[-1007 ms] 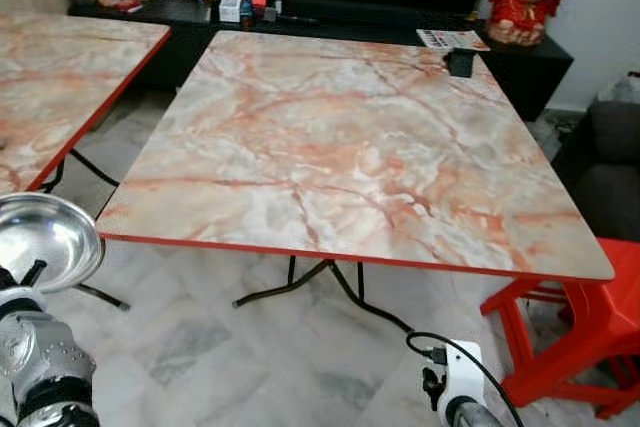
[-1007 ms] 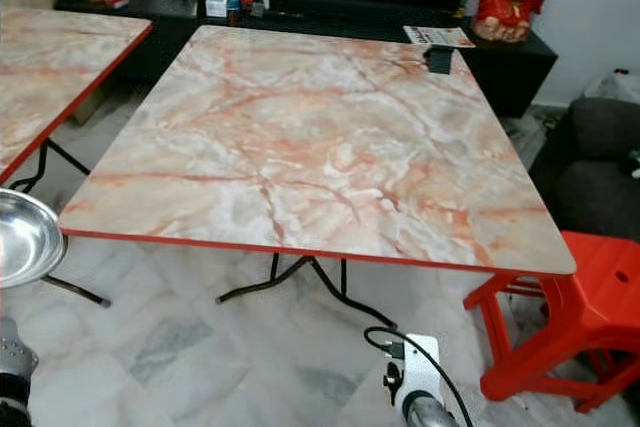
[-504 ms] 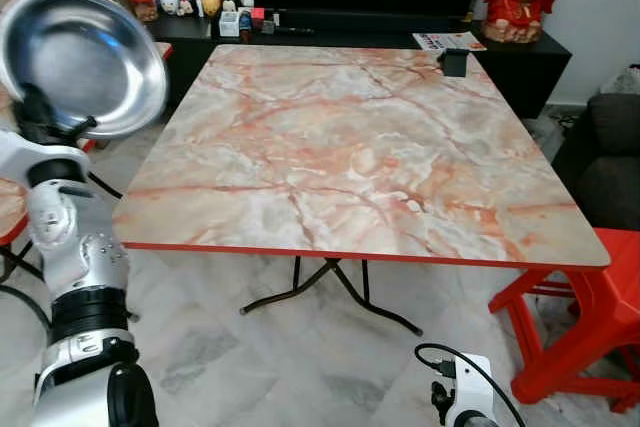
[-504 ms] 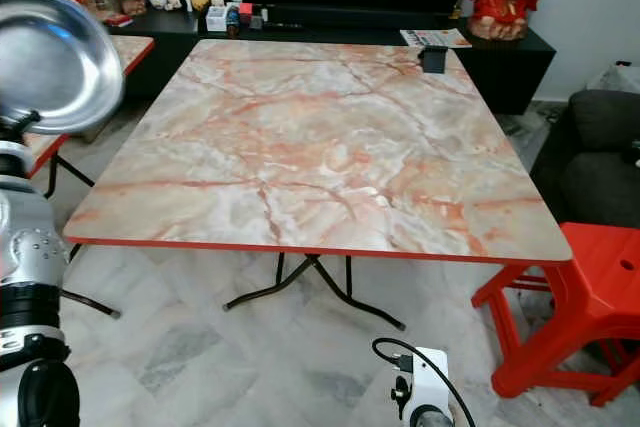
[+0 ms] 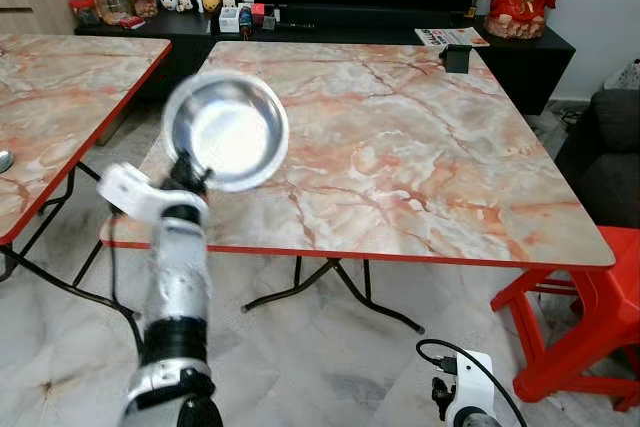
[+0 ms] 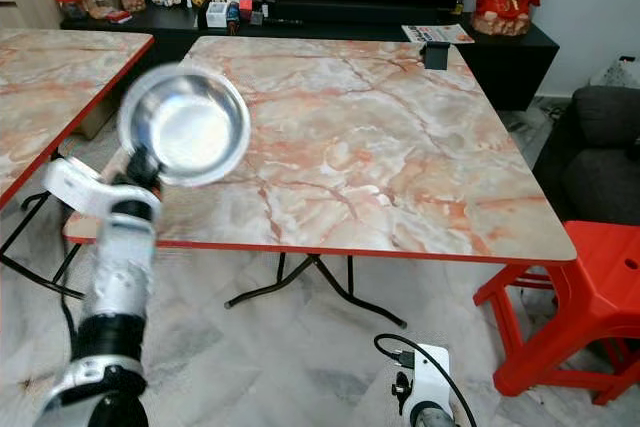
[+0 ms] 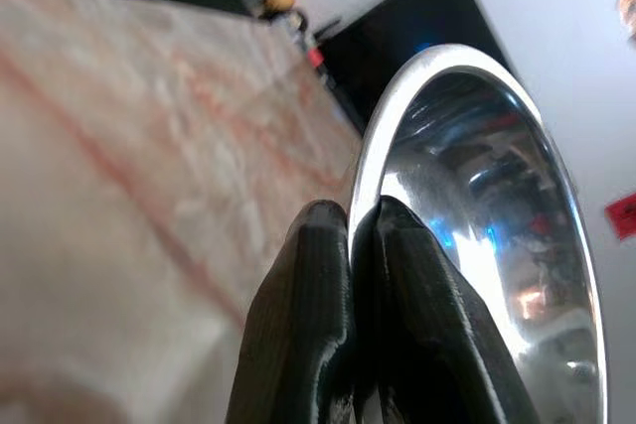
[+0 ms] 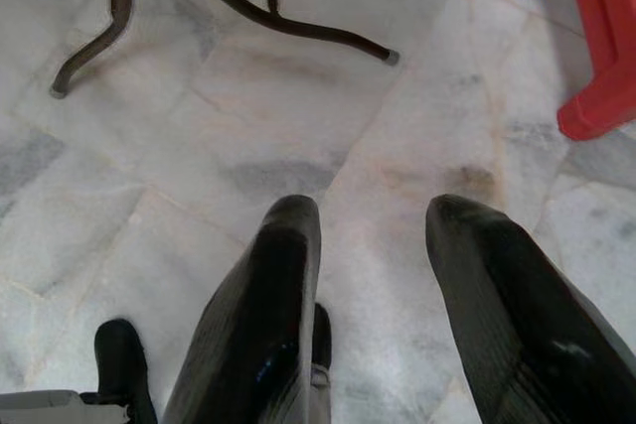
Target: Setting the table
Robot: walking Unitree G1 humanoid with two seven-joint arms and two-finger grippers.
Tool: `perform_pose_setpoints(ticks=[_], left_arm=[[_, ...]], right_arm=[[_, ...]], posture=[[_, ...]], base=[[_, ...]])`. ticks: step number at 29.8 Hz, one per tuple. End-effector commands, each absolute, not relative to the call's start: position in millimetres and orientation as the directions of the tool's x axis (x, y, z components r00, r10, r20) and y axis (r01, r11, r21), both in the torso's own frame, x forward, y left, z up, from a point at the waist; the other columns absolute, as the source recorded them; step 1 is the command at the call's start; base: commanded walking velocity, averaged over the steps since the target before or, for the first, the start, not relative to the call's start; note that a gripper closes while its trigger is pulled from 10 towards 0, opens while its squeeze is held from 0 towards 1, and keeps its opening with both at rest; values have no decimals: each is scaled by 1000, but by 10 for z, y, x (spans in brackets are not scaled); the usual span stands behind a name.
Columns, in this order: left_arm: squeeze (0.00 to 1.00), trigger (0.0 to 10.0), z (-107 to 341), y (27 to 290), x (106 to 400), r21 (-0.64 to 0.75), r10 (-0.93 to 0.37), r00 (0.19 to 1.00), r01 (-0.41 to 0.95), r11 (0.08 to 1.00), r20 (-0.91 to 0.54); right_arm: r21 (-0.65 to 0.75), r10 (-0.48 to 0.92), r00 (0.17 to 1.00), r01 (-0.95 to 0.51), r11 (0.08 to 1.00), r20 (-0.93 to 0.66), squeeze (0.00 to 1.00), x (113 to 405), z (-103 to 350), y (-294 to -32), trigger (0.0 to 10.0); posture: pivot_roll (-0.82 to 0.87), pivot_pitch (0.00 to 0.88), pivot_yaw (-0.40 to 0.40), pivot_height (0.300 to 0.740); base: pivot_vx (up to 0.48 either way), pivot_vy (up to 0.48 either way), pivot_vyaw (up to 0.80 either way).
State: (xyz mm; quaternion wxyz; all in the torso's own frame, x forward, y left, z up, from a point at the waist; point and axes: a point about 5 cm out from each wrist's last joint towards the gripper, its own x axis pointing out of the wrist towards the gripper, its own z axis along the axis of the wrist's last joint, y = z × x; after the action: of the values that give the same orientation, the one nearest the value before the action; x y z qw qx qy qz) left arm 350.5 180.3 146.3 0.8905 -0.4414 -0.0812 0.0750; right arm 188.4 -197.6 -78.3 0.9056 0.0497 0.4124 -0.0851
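Observation:
A shiny steel bowl (image 5: 225,129) is held up on edge, its hollow facing me, over the near left corner of the marble table (image 5: 400,137). My left gripper (image 5: 188,175) is shut on the bowl's lower rim; in the left wrist view the two black fingers (image 7: 318,325) pinch the bowl's rim (image 7: 397,136). My right gripper (image 8: 368,245) hangs low over the floor with its fingers apart and nothing between them. The right wrist (image 5: 462,399) shows at the bottom of the left eye view.
A second marble table (image 5: 60,97) stands at the left. A red plastic stool (image 5: 590,317) is at the right, a dark sofa (image 5: 610,157) behind it. A black TV cabinet (image 5: 330,32) with jars and figurines runs along the back. A small black object (image 5: 457,59) sits at the table's far edge.
My left arm has swung the bowl from the far left, higher and to the right, over the table's near left corner. The camera has shifted slightly.

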Motion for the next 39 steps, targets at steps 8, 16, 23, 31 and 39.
perform_pose_setpoints(ticks=[8,16,23,31,39], left_arm=[[0,10000,1359,1340,3568,-766,6,999,-28,643,-32],[0,10000,1356,1281,3572,-739,-40,998,-10,674,-51],[0,10000,1347,1244,3558,-729,-63,996,2,684,-56],[0,10000,1348,1226,3549,-731,-77,995,9,682,-59],[0,10000,1338,1206,3522,-713,-109,992,33,701,-61]], right_arm=[[17,-150,622,255,967,-768,0,1809,-816,-2008,10000],[12,-158,619,261,965,-769,0,1784,-825,-2018,10000],[17,-156,615,265,964,-773,0,1810,-818,-2005,10000],[14,-151,622,252,968,-769,0,1822,-812,-2002,10000],[22,-136,620,240,971,-772,0,1821,-819,-1963,10000]], posture=[[-27,0,30,740],[-20,0,23,740],[-14,0,16,740],[-8,0,10,740],[-4,0,9,740]], base=[[37,0,0],[323,0,-400],[346,0,0],[353,0,-281],[341,0,0]])
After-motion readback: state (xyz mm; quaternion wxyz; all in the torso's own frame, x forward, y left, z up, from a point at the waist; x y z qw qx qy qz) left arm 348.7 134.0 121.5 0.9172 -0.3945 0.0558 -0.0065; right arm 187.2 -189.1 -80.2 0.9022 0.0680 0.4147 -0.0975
